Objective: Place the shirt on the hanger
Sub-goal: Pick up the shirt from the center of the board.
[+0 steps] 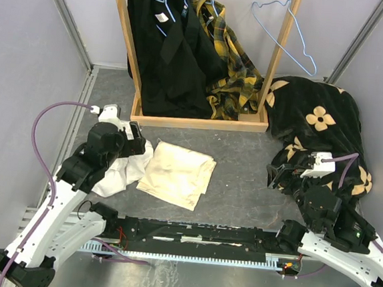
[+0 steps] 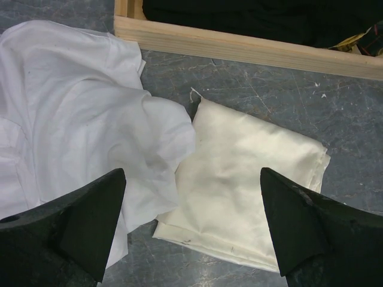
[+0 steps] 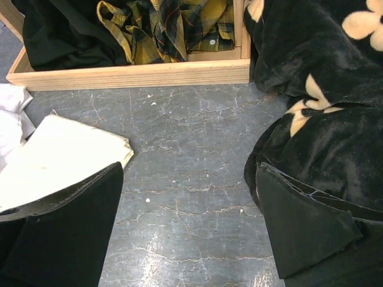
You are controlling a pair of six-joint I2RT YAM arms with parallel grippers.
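Note:
The white shirt point(image 1: 123, 172) lies crumpled on the grey table at the left, partly under my left arm. In the left wrist view the shirt point(image 2: 78, 119) fills the left side and overlaps the edge of a folded cream cloth. My left gripper point(image 1: 138, 144) hovers over the shirt's right edge, open point(image 2: 192, 174), holding nothing. The empty light-blue hanger point(image 1: 287, 32) hangs tilted on the rack's top right, near the post. My right gripper point(image 1: 284, 170) is open point(image 3: 188, 169) above bare table, its right finger clear of a black blanket.
A folded cream-yellow cloth point(image 1: 177, 173) lies mid-table beside the shirt. A wooden rack base point(image 1: 200, 123) stands at the back, holding black garments point(image 1: 172, 54) and a plaid shirt point(image 1: 233, 70) on blue hangers. A black floral blanket point(image 1: 321, 121) is heaped at the right.

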